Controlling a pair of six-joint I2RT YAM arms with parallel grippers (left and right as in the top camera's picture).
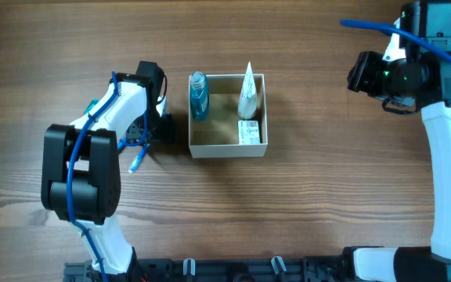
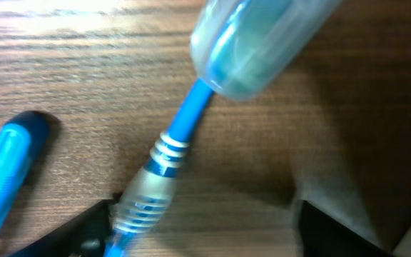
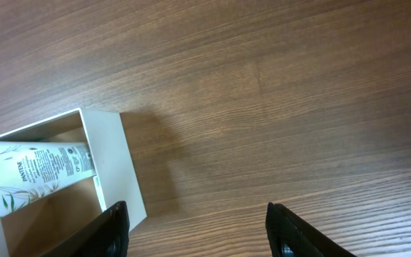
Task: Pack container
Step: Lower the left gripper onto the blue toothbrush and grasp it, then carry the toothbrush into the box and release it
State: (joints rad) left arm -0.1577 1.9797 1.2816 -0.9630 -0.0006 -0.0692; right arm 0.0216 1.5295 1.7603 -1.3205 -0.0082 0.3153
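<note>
The container, a white-walled square box with a brown inside, sits mid-table. It holds a blue bottle, a white tube and a small white packet. My left gripper is low over the table just left of the box. In the left wrist view it is open, and a blue toothbrush with a clear cap lies between the fingers, against the left one. My right gripper is open and empty, raised to the right of the box. In its wrist view it looks onto bare table, with the box and tube at the left edge.
A second blue object lies on the wood to the left of the toothbrush. The toothbrush end shows below the left arm in the overhead view. Bare wooden table surrounds the box.
</note>
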